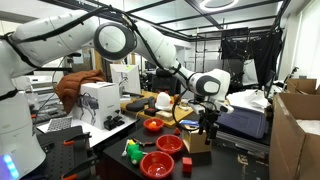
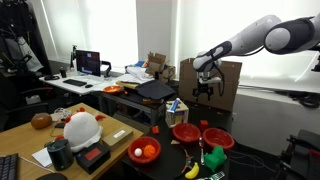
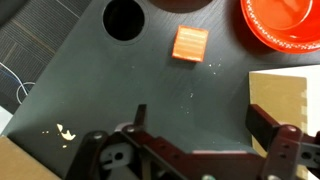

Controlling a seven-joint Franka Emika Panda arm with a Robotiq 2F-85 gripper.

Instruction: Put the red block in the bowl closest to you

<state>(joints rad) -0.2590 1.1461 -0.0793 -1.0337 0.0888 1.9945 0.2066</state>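
In the wrist view the gripper (image 3: 200, 116) fills the near edge, its dark fingers (image 3: 140, 115) spread wide with nothing between them, hanging above a matt black table (image 3: 80, 75) that carries a few pale specks (image 3: 65, 131) at the near left. Just right of the gripper lies a beige box (image 3: 285, 95) (cardboard or wood, I cannot tell which). Farther on, the red block (image 3: 190, 43) rests flat on the bare table, more orange-red than pure red under this light. It lies apart from the red bowl (image 3: 285, 20), whose rim curves in at the far right. A black round opening (image 3: 123, 18) sits to the block's far left. A ribbed grey mat (image 3: 30, 45) covers the left corner. In an exterior view the gripper (image 2: 203, 95) hangs high above the black table (image 2: 175, 160), clear of it. On the table below, the left bowl (image 2: 186, 132) and the right bowl (image 2: 217, 137), both red, stand side by side, with a green item (image 2: 210, 158) and a banana (image 2: 192, 172) nearer. Left of these is a bowl with an orange ball and a small white one. Beyond stand a cluttered desk (image 2: 110, 95), a monitor (image 2: 88, 62), a cardboard box (image 2: 228, 80) and bright windows (image 2: 140, 30). In an exterior view the gripper (image 1: 208, 128) points down amid lab clutter, with stacked cardboard cartons (image 1: 295, 130) at the right.
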